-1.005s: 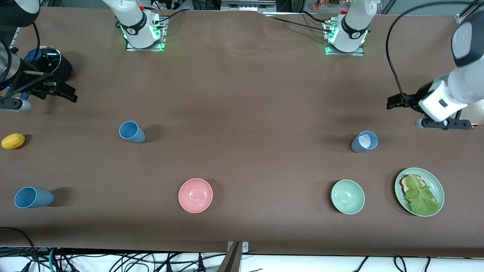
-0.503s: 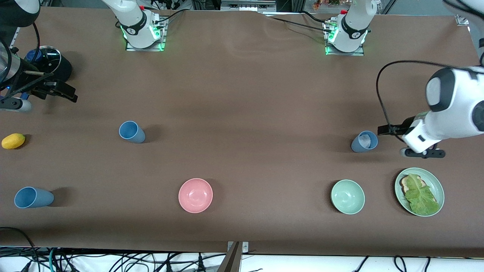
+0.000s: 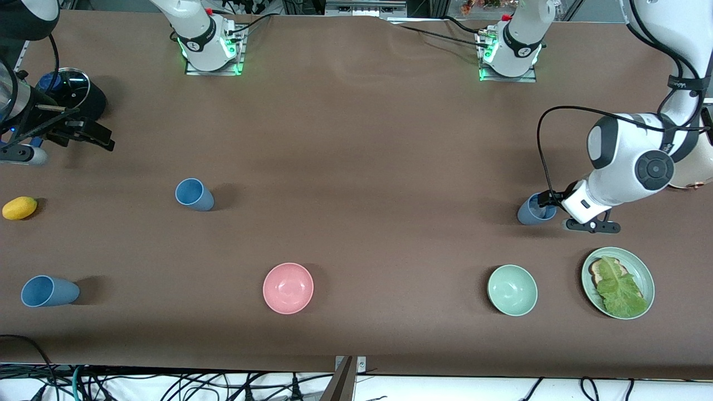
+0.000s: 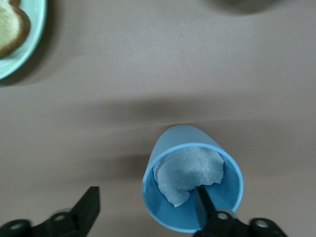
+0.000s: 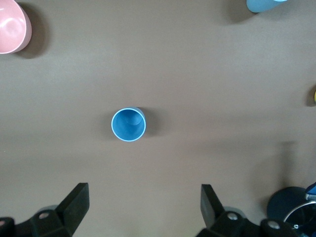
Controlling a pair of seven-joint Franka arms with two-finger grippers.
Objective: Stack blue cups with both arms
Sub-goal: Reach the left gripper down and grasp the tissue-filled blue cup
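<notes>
Count of small matte blue tapered cups on the brown worktop (image 3: 356, 139): three, all well apart.

Cup 1, duller grey-blue with a white patch inside (image 4: 192, 197), stands toward the left arm's end of the worktop. It is farther from the front camera than the pale green bowl (image 3: 512, 290).

Cup 2, brighter blue (image 3: 194, 194), stands toward the right arm's end.

Cup 3, also blue (image 3: 49, 291), sits nearer the front camera than cup 2, at the right arm's end.

Bowls: two. One is pink (image 3: 288, 288) and one is pale green, both in the row nearer the front camera.

Plates: one, a pale green round plate (image 3: 646, 278) carrying a slice of bread and a lettuce leaf, beside the green bowl.

Other items: one small yellow lemon-shaped fruit (image 3: 19, 208) and one black pot with a glass lid (image 3: 72, 92).

My left pincer (image 4: 148, 197) is down at cup 1, spread wide. One finger (image 4: 205, 202) reaches inside the rim. The other stands outside, clear of the wall. The cup rests upright on the worktop, not gripped.

My right pincer (image 5: 143, 195) hangs over bare worktop near the black pot, fingers fully apart and holding nothing. Cup 2 shows below it in the right wrist view. This arm waits.
</notes>
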